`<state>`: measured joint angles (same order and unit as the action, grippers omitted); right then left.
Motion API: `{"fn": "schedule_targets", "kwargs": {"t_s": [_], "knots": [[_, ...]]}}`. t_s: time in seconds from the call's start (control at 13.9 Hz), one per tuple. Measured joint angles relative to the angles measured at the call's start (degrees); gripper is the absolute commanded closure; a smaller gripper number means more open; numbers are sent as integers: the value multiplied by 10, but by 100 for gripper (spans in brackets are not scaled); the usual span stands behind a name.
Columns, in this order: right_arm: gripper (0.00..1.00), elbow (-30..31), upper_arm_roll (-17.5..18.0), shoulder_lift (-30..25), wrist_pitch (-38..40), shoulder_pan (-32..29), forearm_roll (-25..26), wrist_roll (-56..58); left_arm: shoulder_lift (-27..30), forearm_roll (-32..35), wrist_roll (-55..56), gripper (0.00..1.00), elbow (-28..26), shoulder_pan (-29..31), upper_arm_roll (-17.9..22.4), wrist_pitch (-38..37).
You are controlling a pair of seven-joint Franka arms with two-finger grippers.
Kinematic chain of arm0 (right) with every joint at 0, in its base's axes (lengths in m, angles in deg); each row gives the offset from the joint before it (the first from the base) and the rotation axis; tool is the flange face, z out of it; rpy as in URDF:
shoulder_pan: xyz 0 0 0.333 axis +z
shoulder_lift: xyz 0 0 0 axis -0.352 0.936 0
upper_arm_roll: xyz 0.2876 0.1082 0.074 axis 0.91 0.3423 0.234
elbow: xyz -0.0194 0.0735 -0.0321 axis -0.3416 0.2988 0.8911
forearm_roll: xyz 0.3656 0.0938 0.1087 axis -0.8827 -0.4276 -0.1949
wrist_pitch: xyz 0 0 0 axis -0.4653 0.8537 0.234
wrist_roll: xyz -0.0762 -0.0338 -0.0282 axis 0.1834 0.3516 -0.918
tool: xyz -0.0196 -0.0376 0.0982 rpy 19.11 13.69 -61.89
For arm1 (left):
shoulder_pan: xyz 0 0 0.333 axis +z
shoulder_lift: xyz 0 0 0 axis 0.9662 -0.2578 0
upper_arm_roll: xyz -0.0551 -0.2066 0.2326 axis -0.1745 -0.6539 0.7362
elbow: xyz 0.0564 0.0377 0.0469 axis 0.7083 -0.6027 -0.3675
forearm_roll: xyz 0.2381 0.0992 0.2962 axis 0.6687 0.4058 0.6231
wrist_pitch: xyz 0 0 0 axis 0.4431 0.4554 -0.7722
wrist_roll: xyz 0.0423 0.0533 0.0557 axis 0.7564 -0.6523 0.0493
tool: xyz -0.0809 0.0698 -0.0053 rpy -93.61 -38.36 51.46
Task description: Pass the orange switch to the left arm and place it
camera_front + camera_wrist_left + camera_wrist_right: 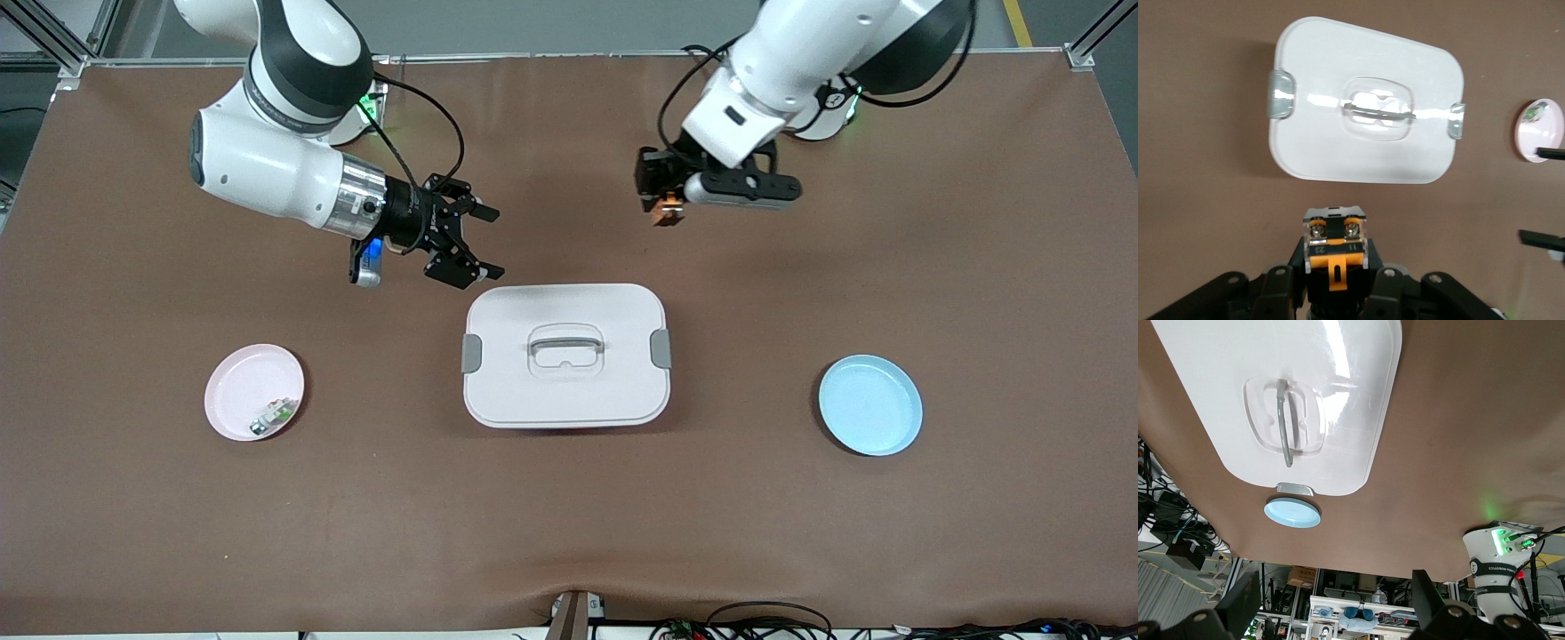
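Observation:
The orange switch [667,213] is a small black part with orange marks, held in my left gripper [660,200], which is shut on it up in the air over the bare table between the box and the arm bases. In the left wrist view the orange switch [1335,243] sits between the jaws of the left gripper [1336,283], with the box [1365,100] above it. The white lidded box [565,355] stands mid-table. My right gripper [494,242] is open and empty over the table, beside the box's corner toward the right arm's end; its fingers [1238,600] are spread wide.
A pink plate [240,378] holding a small white-and-green part [274,413] lies toward the right arm's end. A light blue plate [870,404] lies toward the left arm's end and also shows in the right wrist view [1293,512]. Brown mat covers the table.

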<state>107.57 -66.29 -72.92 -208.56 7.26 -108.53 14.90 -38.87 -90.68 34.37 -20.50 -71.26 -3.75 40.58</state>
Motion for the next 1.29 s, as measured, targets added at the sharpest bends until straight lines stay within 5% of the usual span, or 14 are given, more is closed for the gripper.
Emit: {"fn": "schedule_targets", "kwargs": {"t_s": [0.22, 0.5, 0.72, 0.93, 1.29], "knots": [[0, -2, -8, -4, 71, -36, 24, 71, 14, -2, -45, 100, -8, 63, 3, -46], [0, -43, -14, -16, 182, -101, 179, 113, 14, -3, -135, 100, -12, 155, 5, -89], [0, -49, -14, -18, 200, -115, 280, 175, 13, -3, -186, 100, -19, 208, 6, -93], [0, -49, -14, -17, 217, -154, 326, 271, 10, 15, -240, 100, -25, 269, 7, -93], [0, -70, -15, -17, 255, -218, 458, 445, -21, 101, -251, 100, -28, 292, 7, -72]]}}
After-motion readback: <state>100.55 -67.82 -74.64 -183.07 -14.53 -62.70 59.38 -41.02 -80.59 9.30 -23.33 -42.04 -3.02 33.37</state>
